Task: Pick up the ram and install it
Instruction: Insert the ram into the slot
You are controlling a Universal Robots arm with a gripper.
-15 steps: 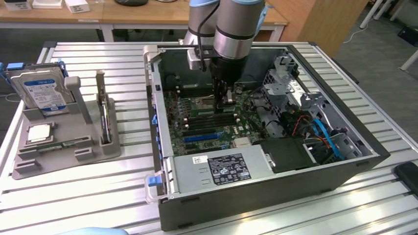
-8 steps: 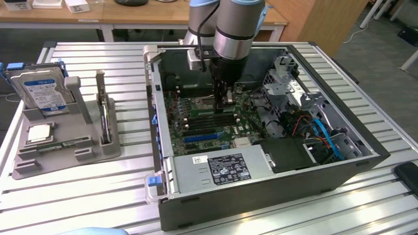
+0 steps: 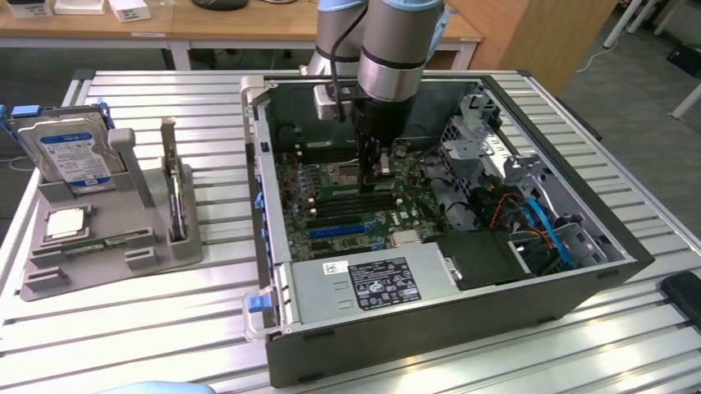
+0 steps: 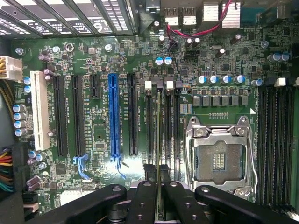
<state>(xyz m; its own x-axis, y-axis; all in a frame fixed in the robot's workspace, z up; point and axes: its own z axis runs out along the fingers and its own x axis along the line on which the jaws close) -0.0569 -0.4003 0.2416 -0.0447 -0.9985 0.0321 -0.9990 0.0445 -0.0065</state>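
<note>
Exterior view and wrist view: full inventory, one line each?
table: one, silver slats, under everything
computer case: one, black, open, middle of table
motherboard: one, green, inside case
power supply: one, silver, inside case
holder: one, grey, exterior view's left of case
hard drive: one, silver, blue-white label, upright in holder
processor chip: one, silver, flat in holder
ram stick: one, green, held at motherboard slots
arm: one, grey, reaching into case
pincer: one, black, shut on ram stick
</note>
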